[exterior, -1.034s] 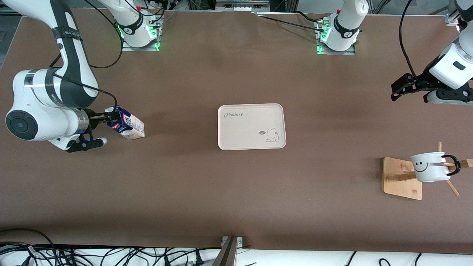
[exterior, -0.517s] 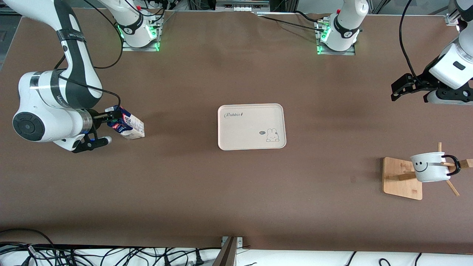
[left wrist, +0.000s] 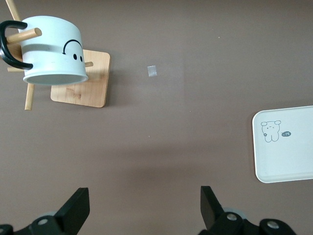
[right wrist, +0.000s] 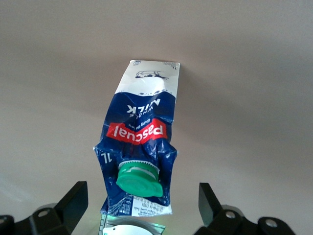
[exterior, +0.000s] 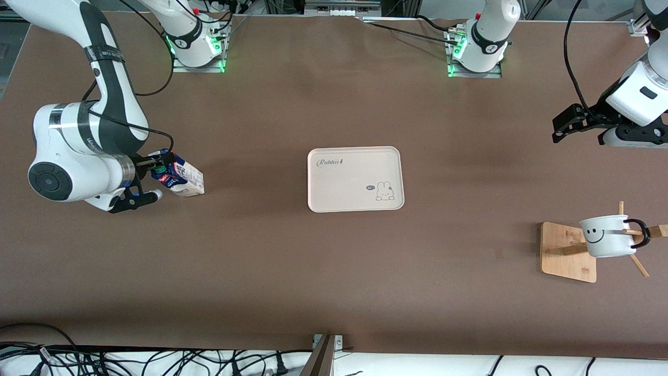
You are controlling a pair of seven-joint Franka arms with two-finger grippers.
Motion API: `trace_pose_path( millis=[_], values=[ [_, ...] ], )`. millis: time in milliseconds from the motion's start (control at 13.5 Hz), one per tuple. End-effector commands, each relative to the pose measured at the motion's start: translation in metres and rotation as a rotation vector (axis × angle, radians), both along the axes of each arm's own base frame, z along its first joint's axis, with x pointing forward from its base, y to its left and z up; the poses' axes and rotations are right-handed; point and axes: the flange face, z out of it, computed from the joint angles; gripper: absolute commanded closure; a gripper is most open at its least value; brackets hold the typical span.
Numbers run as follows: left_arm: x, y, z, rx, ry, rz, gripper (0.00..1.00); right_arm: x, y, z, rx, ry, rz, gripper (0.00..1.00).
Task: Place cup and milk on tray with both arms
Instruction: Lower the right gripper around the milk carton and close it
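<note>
Over the last second my right arm has been sliding in toward the milk [exterior: 178,179] from the right arm's end of the table, while the carton itself has not shifted. I am seeing the right gripper [exterior: 154,166] now crowding the carton's capped top, and in the right wrist view the green cap [right wrist: 138,179] is sitting squarely between the spread fingers [right wrist: 73,204], which are standing wide and not pressing on the carton. So nothing is grasped yet; I am judging this as the final approach before closing.

I am keeping the left arm waiting. Its left gripper [exterior: 568,123] is hanging released over bare table near the left arm's end, unchanged from a second ago, with nothing between its fingers. From its wrist camera I am looking down at the cup [left wrist: 53,52], which is hanging tipped on a peg of the wooden rack [exterior: 568,252], nearer to the front camera than the gripper.

I am watching the tray [exterior: 356,179] lying bare in the middle of the table, well apart from both the milk and the cup. Neither item is on it, so the task is barely begun. My concern is the carton's crumpled, leaning top: I am expecting it to give under the squeeze, so I am wanting a grip lower on the body.
</note>
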Motion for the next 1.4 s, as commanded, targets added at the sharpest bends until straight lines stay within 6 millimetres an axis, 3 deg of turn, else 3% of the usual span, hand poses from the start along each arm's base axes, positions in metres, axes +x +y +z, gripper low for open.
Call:
trace_pose_path(
  millis=[0,517,886,1107,1329],
  values=[
    [0.004,0.001,0.006,-0.011,0.004,-0.01,0.0,-0.005,-0.002,0.002,-0.004,0.01,0.017,0.0],
    [0.004,0.001,0.006,-0.01,0.004,-0.01,0.0,-0.007,-0.003,-0.013,-0.005,0.035,0.015,0.0],
    [0.004,0.002,0.005,-0.009,0.006,-0.008,0.0,-0.007,-0.004,-0.013,-0.004,0.032,0.012,0.0],
    [0.004,0.002,0.005,-0.009,0.006,-0.008,0.0,-0.007,-0.004,-0.013,-0.002,0.032,0.011,0.32],
    [0.004,0.002,0.005,-0.011,0.006,-0.007,0.0,-0.007,-0.004,-0.013,-0.002,0.032,0.011,0.42]
  ],
)
